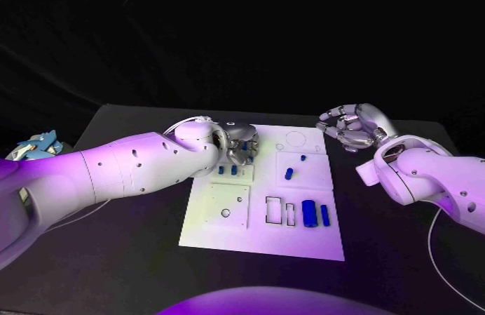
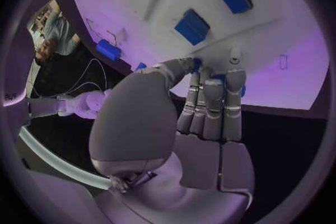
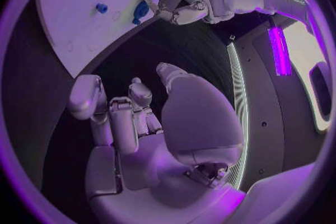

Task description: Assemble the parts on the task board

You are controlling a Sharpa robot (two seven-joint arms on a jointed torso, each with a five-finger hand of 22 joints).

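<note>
The task board (image 1: 261,232) is a white plate lying flat in the middle of the black table (image 1: 121,259); all positions below are given relative to it.

At the near end of the board, two upright blue parts (image 1: 309,213) stand side by side, just beside a pair of narrow rectangular outlines (image 1: 274,210). A square panel (image 1: 228,204) with small holes lies on the same near area, toward the robot's left.

Mid-board, a raised square panel (image 1: 303,170) carries two small blue pieces (image 1: 289,174). Level with it, toward the robot's left, two short blue pieces (image 1: 228,169) stand directly below the left hand.

The left hand (image 1: 238,145) is positioned over the board's left edge, past mid-board. Its fingers (image 2: 211,102) are curled in toward the thumb, close together, with the tips down at the board surface among blue pieces. Whether the hand pinches a piece cannot be determined.

The right hand (image 1: 347,128) is held off the board, beyond its far right corner, above the table. Its fingers (image 3: 119,117) are curled inward and hold nothing.
</note>
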